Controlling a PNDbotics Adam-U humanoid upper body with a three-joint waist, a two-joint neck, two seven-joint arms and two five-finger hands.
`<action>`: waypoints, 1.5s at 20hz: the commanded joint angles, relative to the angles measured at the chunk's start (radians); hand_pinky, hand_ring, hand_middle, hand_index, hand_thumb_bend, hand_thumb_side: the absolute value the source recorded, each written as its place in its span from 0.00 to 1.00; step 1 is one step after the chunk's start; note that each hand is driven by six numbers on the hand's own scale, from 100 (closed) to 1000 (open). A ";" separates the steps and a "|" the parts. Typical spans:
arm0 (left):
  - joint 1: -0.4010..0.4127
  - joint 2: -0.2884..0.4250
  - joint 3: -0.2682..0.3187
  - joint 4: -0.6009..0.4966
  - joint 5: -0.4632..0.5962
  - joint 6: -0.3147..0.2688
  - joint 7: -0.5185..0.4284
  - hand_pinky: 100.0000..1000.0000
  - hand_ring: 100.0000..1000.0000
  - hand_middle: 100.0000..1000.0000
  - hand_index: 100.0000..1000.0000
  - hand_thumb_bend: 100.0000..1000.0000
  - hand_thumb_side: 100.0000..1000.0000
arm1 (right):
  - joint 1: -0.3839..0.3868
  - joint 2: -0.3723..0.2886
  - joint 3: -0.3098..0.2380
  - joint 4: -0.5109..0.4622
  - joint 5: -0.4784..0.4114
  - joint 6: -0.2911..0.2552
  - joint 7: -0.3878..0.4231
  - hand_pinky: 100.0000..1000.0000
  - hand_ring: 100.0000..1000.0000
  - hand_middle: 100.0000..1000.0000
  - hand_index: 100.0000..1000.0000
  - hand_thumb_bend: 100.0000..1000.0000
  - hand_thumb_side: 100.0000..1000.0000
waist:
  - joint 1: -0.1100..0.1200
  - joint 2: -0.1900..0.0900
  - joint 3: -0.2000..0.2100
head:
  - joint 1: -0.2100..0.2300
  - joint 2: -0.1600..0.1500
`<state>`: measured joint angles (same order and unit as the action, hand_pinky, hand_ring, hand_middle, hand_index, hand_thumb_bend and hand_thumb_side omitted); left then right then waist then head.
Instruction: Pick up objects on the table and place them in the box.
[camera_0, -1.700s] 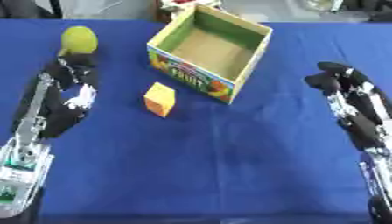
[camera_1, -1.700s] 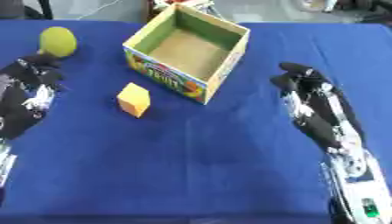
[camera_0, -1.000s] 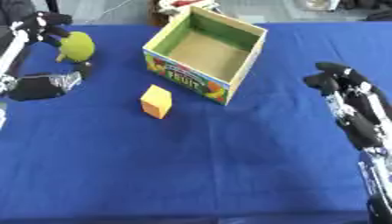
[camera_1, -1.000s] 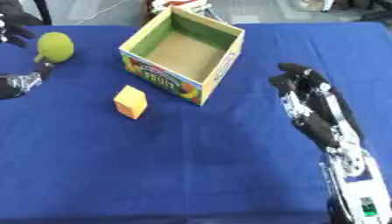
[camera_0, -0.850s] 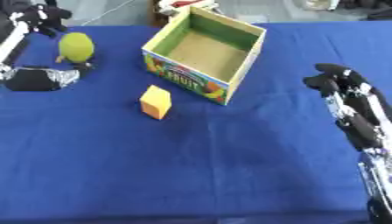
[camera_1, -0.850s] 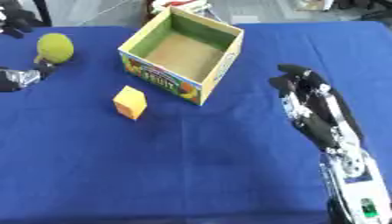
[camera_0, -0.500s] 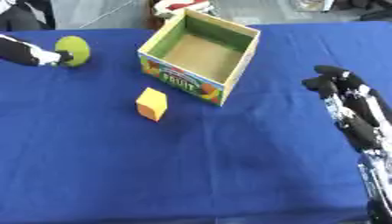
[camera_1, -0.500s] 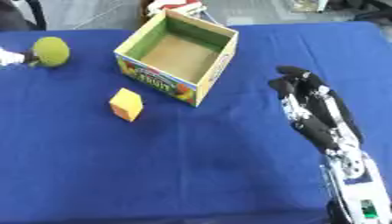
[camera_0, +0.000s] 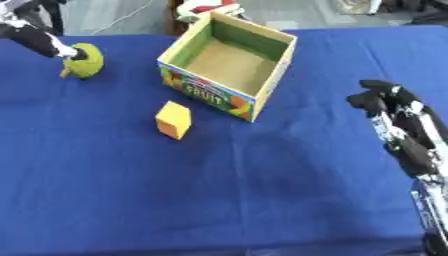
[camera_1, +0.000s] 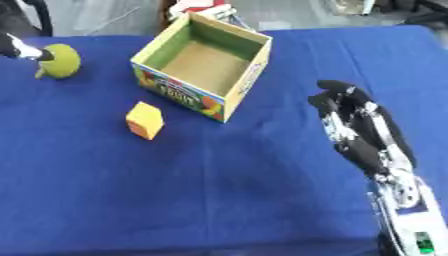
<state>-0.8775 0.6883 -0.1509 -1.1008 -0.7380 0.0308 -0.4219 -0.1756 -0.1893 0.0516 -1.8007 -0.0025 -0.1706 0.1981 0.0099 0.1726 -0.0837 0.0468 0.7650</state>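
The left hand (camera_0: 35, 39) comes in from the upper left corner and touches the green fruit (camera_0: 85, 61) at its upper-left side. Only a dark and white part of the hand shows, so I cannot tell whether its fingers are spread or curled round the fruit. The fruit sits on the blue table (camera_0: 219, 190) at the far left, well apart from the box (camera_0: 229, 64) and level with its left wall.

The right hand (camera_1: 359, 130) is held above the table at the right, fingers relaxed and pointing away from the robot, holding nothing. It is near the box's right side but well apart from both loose things.

An orange cube (camera_0: 173, 119) stands on the cloth just in front of the box's printed front wall, a little to its left, with no hand near it. The box is open at the top and looks empty; it stands askew, one corner turned toward the robot.

The fruit lies at the left hand's tips, and the box is to the right of both. So the left hand is the nearer one by far, and the likely move is to close on the fruit, lift it, and carry it rightward over the box's left wall. The fruit looks round and may roll if nudged before it is held.
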 joint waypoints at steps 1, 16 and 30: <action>-0.037 -0.021 0.014 0.076 -0.056 0.025 0.034 0.76 0.71 0.76 0.87 0.65 0.19 | -0.010 -0.017 0.003 -0.010 -0.008 -0.002 0.006 0.81 0.72 0.54 0.79 0.00 0.43 | -0.001 -0.017 -0.004 | 0.006 0.005; -0.097 -0.077 0.113 0.518 -0.380 0.019 0.325 0.74 0.69 0.73 0.86 0.63 0.16 | -0.009 -0.018 0.005 -0.007 -0.011 -0.003 0.007 0.81 0.72 0.54 0.79 0.00 0.43 | -0.009 -0.013 -0.015 | 0.013 0.005; -0.094 -0.130 0.229 0.579 -0.419 -0.015 0.630 0.63 0.63 0.70 0.84 0.42 0.13 | -0.015 -0.017 0.006 -0.005 -0.015 -0.003 0.007 0.81 0.72 0.54 0.79 0.00 0.43 | -0.021 0.008 -0.026 | 0.013 0.005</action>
<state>-0.9493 0.5417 0.0760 -0.4990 -1.1807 0.0182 0.1968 -0.1770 -0.1893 0.0568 -1.7986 -0.0105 -0.1704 0.2048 -0.0123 0.1938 -0.1102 0.0593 0.7650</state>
